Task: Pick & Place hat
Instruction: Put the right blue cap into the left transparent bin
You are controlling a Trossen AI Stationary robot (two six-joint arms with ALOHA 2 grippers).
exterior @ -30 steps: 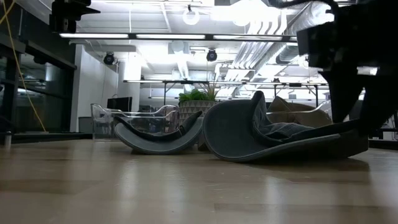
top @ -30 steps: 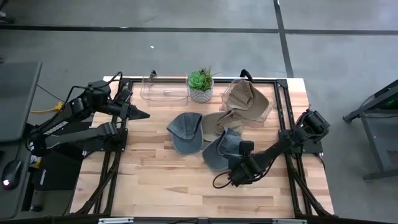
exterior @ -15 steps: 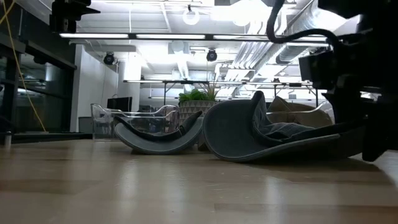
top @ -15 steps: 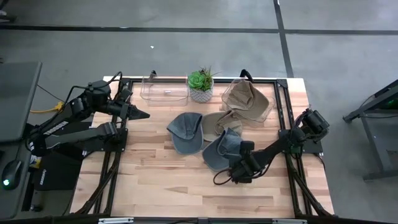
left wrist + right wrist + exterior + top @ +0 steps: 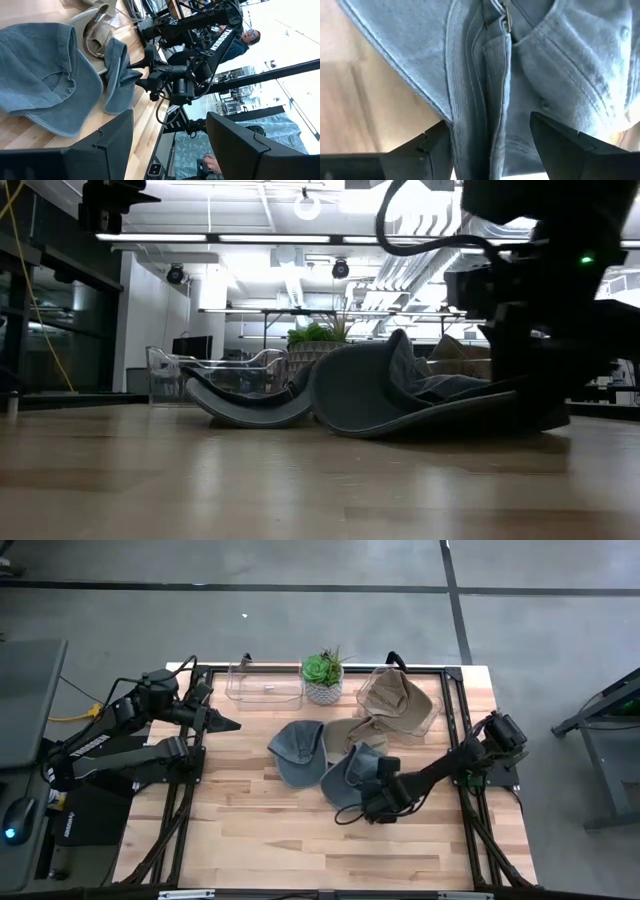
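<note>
The left arm (image 5: 130,735) waited over the table's left edge, its gripper (image 5: 167,150) raised clear of the wood with fingers (image 5: 107,142) spread apart and nothing between them. Along the table's far side stood a clear bin (image 5: 264,683), a potted plant (image 5: 323,675) beside it, and a second clear bin (image 5: 430,705) holding a tan hat (image 5: 395,695). Another tan hat (image 5: 345,735) lay on the wood just in front of that bin. Near the table's middle a blue-grey hat (image 5: 297,752) rested upside down, and just to its right lay a second blue hat (image 5: 350,775), touching or overlapping the tan one behind it. The right arm (image 5: 470,755) reached in from the table's right edge, low over the wood, with its gripper (image 5: 372,802) pressed against that second blue hat's near edge. In the right wrist view the fingers (image 5: 427,150) stood wide on either side of a fold of blue cloth (image 5: 490,100), the fabric lying between them but not yet pinched. From the low view the same hat (image 5: 400,395) sat on the table (image 5: 300,480) with its brim curled upward, the right gripper (image 5: 540,360) dark and close against its right side.
</note>
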